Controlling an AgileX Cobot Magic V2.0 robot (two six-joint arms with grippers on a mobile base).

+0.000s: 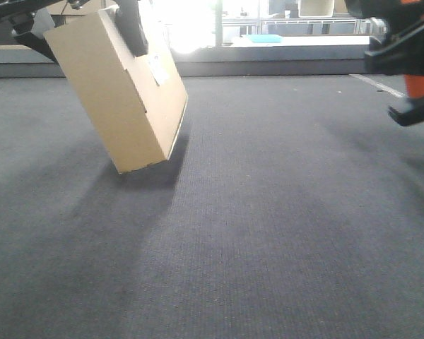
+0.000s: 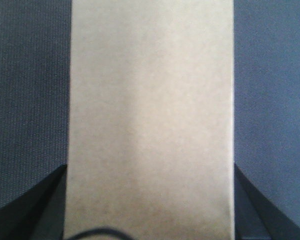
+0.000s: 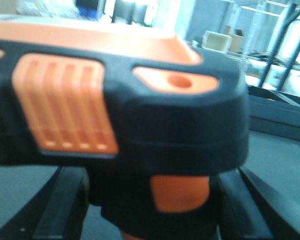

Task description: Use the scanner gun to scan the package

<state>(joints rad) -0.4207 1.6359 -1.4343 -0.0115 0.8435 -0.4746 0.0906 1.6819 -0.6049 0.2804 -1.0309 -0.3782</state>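
Note:
A flat brown cardboard package (image 1: 120, 95) hangs tilted at the upper left, one corner near the grey carpet (image 1: 254, 233). My left gripper (image 1: 131, 25) is shut on its top edge; in the left wrist view the package (image 2: 150, 115) fills the middle, with a dark finger (image 2: 30, 210) on each side. My right gripper (image 1: 403, 42) at the upper right is shut on a black and orange scanner gun (image 1: 418, 99). In the right wrist view the scanner gun (image 3: 120, 110) fills the frame, its handle between dark fingers (image 3: 65, 200). A white label (image 1: 157, 70) shows on the package's right face.
The grey carpet spreads across the whole foreground. A low ledge (image 1: 268, 67) runs along the back under bright windows. Shelving and boxes (image 3: 225, 40) stand in the background of the right wrist view.

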